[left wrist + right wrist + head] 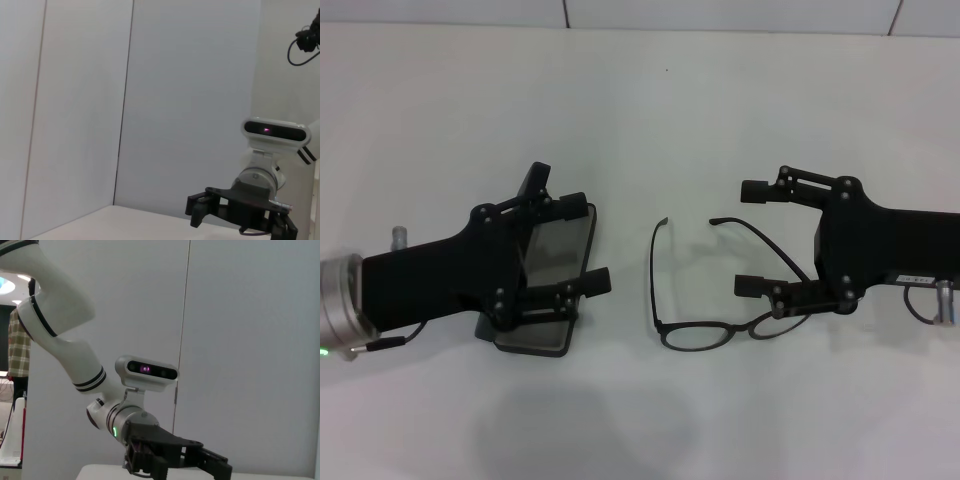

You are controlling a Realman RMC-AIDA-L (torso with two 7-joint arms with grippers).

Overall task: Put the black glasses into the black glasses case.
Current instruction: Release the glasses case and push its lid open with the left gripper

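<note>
I'm holding the spread right gripper (753, 238) still, high above the black glasses (720, 300); left gripper (580, 243), spread, is hovering over the black glasses case (560, 290).

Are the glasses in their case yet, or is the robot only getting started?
Only getting started. The black glasses lie unfolded on the white table, outside the black glasses case. The case seems to lie open under the left end effector, whose fingers are spread. The right end effector is open high above the glasses but holds nothing. Gripping, carrying and placing the glasses are all left.
</note>
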